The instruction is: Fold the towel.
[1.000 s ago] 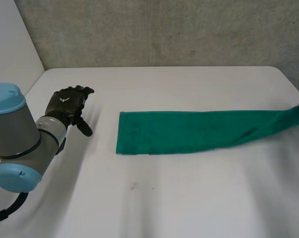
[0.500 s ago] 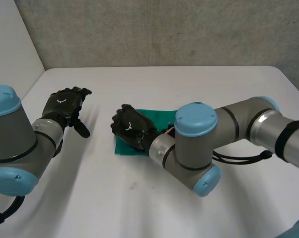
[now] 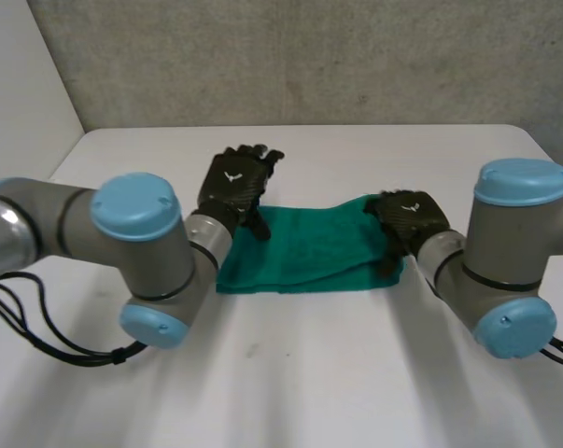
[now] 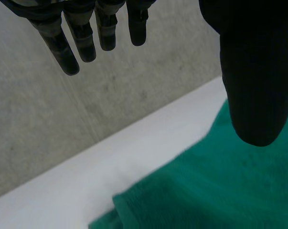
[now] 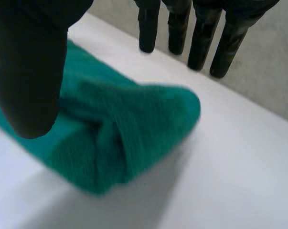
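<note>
The green towel (image 3: 304,250) lies doubled over on the white surface (image 3: 337,373), its right end a loose bulge. The left robot hand (image 3: 232,182) and right robot hand (image 3: 410,217) are at its ends, fingers straight and apart, gripping nothing. I'd say tidying or another fold remains.

Towel (image 3: 300,252): matt terry cloth (w/ fuzzy nap); table (image 3: 356,373) smooth, semi-matt; wall (image 3: 356,56) rough concrete
</note>
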